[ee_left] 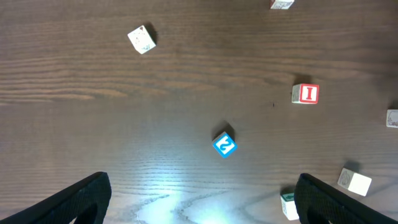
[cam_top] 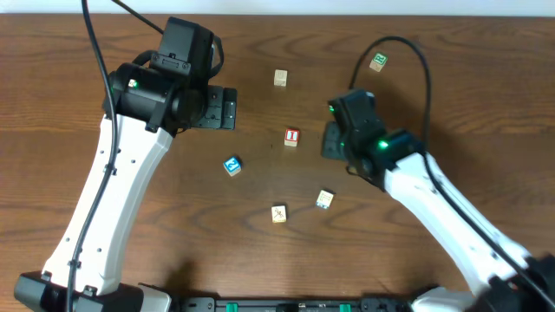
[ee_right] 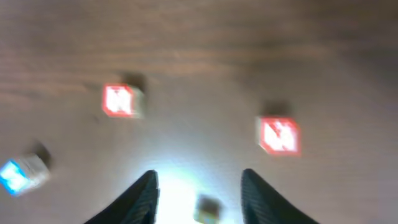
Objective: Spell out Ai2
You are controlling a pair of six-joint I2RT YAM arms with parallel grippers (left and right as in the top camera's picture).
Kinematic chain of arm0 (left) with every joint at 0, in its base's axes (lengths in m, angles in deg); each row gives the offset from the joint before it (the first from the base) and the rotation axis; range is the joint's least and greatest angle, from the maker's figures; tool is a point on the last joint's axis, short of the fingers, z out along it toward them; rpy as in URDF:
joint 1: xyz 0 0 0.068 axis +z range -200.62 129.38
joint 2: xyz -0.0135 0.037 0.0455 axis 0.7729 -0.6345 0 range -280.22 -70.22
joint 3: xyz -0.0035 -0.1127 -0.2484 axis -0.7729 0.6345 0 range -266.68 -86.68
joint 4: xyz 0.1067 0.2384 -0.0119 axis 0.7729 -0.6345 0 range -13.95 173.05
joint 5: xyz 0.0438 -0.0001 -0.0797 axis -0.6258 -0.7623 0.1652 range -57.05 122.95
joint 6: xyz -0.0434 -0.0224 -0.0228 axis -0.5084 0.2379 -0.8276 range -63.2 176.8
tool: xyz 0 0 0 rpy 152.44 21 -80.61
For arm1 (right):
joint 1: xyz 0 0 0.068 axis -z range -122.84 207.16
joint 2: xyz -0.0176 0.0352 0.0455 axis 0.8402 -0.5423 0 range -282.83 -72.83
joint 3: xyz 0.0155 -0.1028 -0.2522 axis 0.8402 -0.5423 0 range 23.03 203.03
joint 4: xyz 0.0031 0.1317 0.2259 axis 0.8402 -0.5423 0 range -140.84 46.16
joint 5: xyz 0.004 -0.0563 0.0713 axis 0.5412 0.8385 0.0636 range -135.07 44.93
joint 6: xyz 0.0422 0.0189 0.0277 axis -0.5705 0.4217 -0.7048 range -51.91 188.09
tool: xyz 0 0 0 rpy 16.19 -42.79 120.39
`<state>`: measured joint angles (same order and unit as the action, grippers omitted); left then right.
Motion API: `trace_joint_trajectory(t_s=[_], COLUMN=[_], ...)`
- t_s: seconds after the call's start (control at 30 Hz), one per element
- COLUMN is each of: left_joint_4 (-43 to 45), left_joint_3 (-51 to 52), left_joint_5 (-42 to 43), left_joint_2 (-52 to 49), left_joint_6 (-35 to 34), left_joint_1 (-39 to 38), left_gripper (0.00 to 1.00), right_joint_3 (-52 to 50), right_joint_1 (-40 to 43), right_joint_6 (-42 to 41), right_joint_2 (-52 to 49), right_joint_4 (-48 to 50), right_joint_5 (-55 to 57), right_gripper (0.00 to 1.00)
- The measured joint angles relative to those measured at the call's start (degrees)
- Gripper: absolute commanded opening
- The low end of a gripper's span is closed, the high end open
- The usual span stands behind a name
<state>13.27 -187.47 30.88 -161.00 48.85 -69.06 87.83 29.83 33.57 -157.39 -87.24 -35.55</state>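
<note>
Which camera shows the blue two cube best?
The left wrist view: the blue 2 cube sits near its centre, sharp, with the numeral readable. Overhead shows it small. The right wrist view shows only a blue blur at its left edge.

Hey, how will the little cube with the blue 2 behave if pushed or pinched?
The blue 2 cube looks wooden, so probably stiff. Being tiny, it is likely light and may slide on the smooth table. Flat faces: unlikely to roll.
</note>
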Motion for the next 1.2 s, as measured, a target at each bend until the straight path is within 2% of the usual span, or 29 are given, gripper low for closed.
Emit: trace_joint_trajectory(t_s=[0.17,0.3,0.37,0.4,0.47,0.63,0.7,0.83,0.93,1.0,1.2], left_joint_4=[1.33,2.86,3.37,4.33,5.84,4.94,4.07,5.35,9.64,12.24,19.98], left_joint_3=[0.17,1.75,3.21,4.85,7.56,12.85,13.09,14.34,18.69,21.81,29.64], left_joint_5=[-0.35,-0.52,-0.52,-0.5,-0.5,0.0,0.15,0.2,0.42,0.85,2.56], left_joint_2=[0.04,0.02,-0.07,-0.28,-1.03,-2.89,-2.89,-2.86,-2.84,-2.84,-2.84], left_joint_6=[0.0,0.0,-0.02,-0.02,-0.07,-0.85,-1.05,-1.07,-1.14,-1.42,-2.45], left_joint_1=[0.0,0.0,0.0,0.0,0.0,0.07,0.09,0.17,0.24,0.24,0.28], left_gripper=[0.95,0.95,0.95,0.96,0.96,0.97,0.97,1.0,1.0,0.9,0.87], right_joint_3=[-0.09,-0.15,-0.15,-0.15,-0.15,0.04,0.09,0.42,4.02,8.22,20.76], right_joint_1=[0.0,-0.2,-0.92,-1.49,-2.69,-4.17,-4.44,-4.85,-4.85,-4.85,-3.72], right_joint_6=[-1.77,-2.71,-3.19,-3.41,-3.34,-2.54,-2.23,-1.7,-0.5,0.9,4.04], right_joint_2=[1.36,1.36,1.53,1.88,3.82,10.82,11.58,11.28,11.28,11.32,11.58], right_joint_4=[-13.68,-17.05,-17.03,-16.98,-16.65,-15.04,-15.5,-17.31,-19.76,-21.44,-27.43], right_joint_5=[4.48,5.29,5.44,5.46,5.29,2.86,1.88,0.52,1.27,2.91,6.01], right_gripper=[0.48,0.47,0.54,0.62,0.67,0.66,0.63,0.64,0.8,0.83,0.86])
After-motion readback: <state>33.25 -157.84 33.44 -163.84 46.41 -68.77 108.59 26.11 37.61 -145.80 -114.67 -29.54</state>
